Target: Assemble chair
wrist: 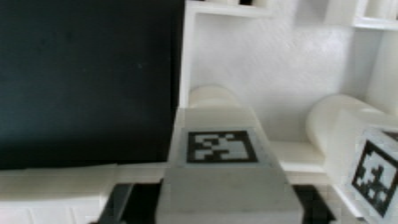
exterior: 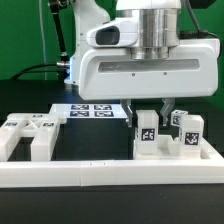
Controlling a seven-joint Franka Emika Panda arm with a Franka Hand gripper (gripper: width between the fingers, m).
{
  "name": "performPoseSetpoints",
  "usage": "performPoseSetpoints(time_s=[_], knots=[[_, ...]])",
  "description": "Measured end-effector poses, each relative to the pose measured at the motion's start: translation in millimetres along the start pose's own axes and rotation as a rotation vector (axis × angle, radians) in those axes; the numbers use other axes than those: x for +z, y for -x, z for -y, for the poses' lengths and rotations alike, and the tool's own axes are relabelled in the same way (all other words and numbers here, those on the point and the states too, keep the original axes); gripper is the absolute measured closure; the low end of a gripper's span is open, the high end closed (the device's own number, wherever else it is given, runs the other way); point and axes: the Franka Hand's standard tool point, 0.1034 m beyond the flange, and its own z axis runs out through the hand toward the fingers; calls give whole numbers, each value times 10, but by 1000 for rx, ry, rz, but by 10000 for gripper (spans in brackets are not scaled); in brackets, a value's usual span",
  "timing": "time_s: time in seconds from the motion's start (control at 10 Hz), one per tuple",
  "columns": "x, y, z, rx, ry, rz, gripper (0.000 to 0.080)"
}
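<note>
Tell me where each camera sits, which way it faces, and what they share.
Exterior view: off the arm, low, looking across the border rail at the end effector; its white body and fingers show.
Wrist view: on the wrist, looking down past the end effector onto the tagged chair part; only fingertips show.
Shared: that chair part, between the fingers.

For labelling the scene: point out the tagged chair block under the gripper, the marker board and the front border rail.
tagged chair block [exterior: 147,135], exterior view, on its front tag.
marker board [exterior: 90,112], exterior view, on its printed tags.
front border rail [exterior: 100,175], exterior view, on its front face.
</note>
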Motion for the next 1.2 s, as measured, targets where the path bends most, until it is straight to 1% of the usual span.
performPoseSetpoints(time_s=[0.1, 0.5, 1.1, 1.2], knots=[[0, 0, 0, 85, 0, 0, 509], [14, 14, -1, 569, -6, 4, 509], [29, 14, 39, 1094, -11, 6, 509], [30, 16, 54, 1181, -17, 10, 509]])
